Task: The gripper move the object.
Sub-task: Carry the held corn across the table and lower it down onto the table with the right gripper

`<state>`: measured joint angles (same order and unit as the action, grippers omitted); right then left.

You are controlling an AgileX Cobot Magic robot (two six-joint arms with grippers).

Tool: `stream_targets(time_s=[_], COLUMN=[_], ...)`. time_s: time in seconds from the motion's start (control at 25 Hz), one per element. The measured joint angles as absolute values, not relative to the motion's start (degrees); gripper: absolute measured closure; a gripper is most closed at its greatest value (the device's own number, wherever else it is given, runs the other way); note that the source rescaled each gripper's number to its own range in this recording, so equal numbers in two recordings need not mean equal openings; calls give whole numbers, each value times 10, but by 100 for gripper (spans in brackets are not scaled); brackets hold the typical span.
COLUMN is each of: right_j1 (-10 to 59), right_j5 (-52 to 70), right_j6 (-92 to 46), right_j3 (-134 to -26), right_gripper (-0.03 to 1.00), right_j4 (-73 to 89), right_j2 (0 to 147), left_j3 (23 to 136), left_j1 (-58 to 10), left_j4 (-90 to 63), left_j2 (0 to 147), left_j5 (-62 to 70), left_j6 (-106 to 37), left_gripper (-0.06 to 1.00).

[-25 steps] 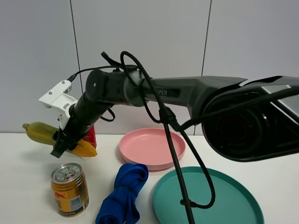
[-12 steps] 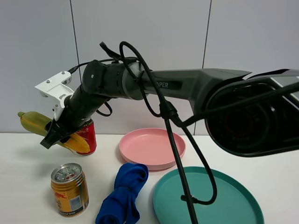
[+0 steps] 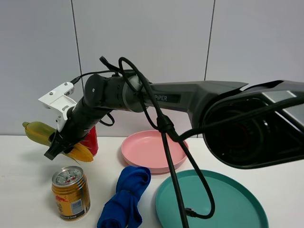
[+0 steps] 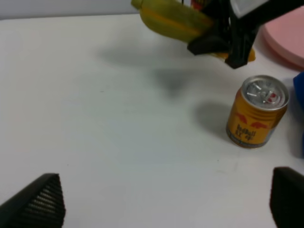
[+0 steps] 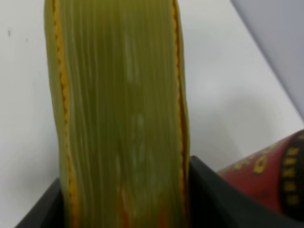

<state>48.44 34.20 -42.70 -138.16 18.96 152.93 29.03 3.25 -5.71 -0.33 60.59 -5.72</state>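
Though still aloft, corn cob slightly lower.

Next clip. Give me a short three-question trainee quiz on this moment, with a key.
1. Choice: what does the right gripper hold? A gold can, B corn cob, C blue cloth.
2. True or false: the corn cob lies on the pink plate.
3. Fill in: the left gripper is ___, with nothing between its fingers.
Key: 1 B; 2 false, it is held in the air; 3 open.
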Motion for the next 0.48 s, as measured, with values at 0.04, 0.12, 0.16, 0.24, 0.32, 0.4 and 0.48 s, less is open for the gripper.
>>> stream_targets(time_s=[0.04,0.12,0.16,0.24,0.32,0.4,0.48], right_j1=[484,484,484,484,484,484,484], right_j5=[341,332,328,316,312,312,311], right_j6=[-427,-420,-415,-410,-403,-388,-364], right_j3=[-1382,-1382,-1382,-1382,-1382,-1382,-1382], right_gripper=[97,97,97,97,97,97,97], right_j4=[190,190,192,198,202,204,204], right_j2=[1533,1538,1539,1542,1544,1544,1544], left_j3=[290,290,290,290,290,290,290], left_j1=[33,33,33,33,33,33,33], left_j4=[-57,-57,-57,-57,-57,-57,-57], left_j2=[-3,-3,-3,-3,-3,-3,-3], left_j5=[606,606,606,606,606,606,606], left_j6=[-57,-57,-57,-57,-57,-57,-57], left_gripper=[-6,-6,-6,-6,-6,-6,-6])
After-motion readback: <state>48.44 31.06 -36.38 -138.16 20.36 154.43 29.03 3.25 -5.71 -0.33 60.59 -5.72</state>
